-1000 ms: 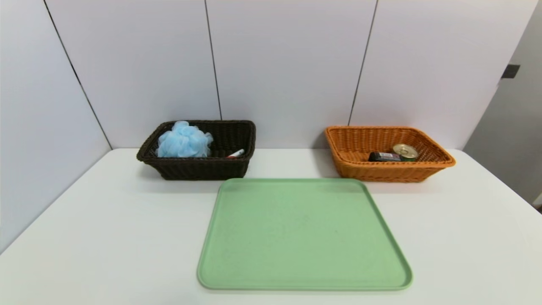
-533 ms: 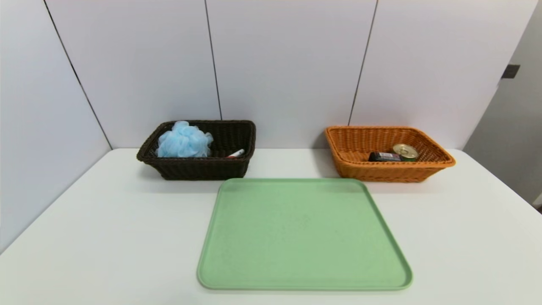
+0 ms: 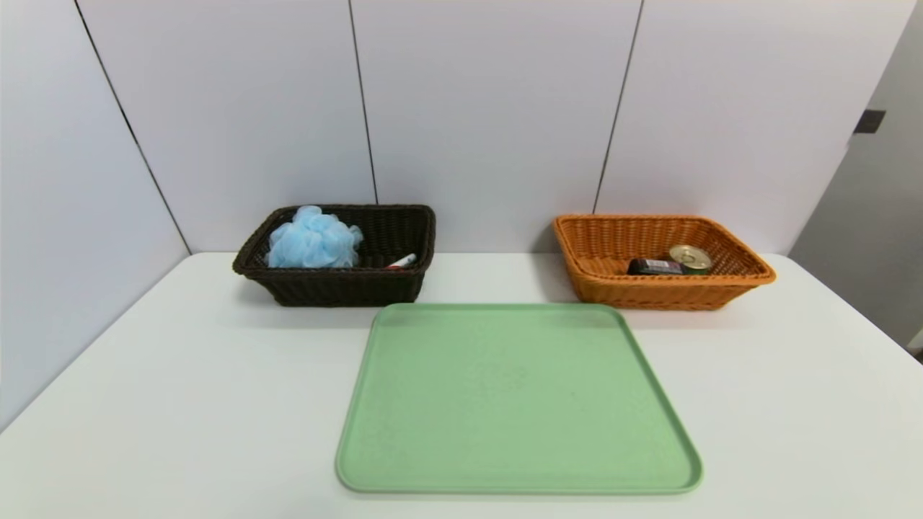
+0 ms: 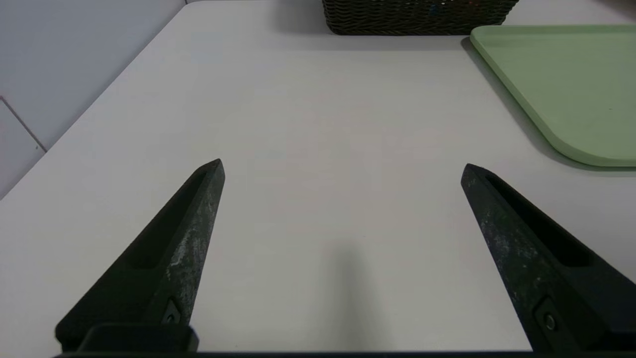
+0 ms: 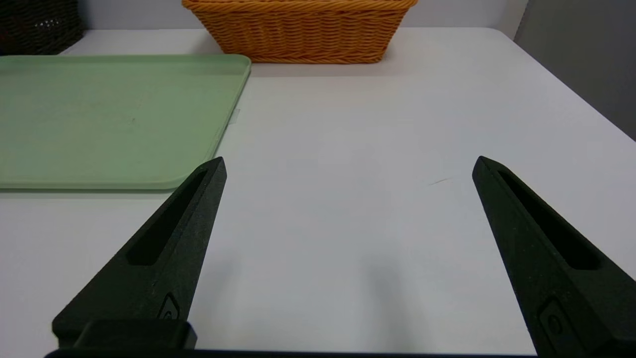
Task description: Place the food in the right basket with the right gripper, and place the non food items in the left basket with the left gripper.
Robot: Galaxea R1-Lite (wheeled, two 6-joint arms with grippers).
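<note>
Baskets (image 3: 346, 285) (image 3: 660, 292) and tray (image 3: 515, 404) unchanged, left gripper (image 4: 343, 166) and right gripper (image 5: 348, 161) spread wide, empty.

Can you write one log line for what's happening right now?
left gripper open, parked | right gripper open, parked | flat green plastic tray bare | dark brown wicker basket, orange wicker basket filled

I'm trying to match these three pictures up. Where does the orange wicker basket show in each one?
Head view: the orange wicker basket stands far right on the table, against the wall, beyond the green tray.
Left wrist view: not in it; only the dark brown basket shows.
Right wrist view: its woven front wall fills the top middle.
Shared landmark: the green tray, seen in all three views.
</note>
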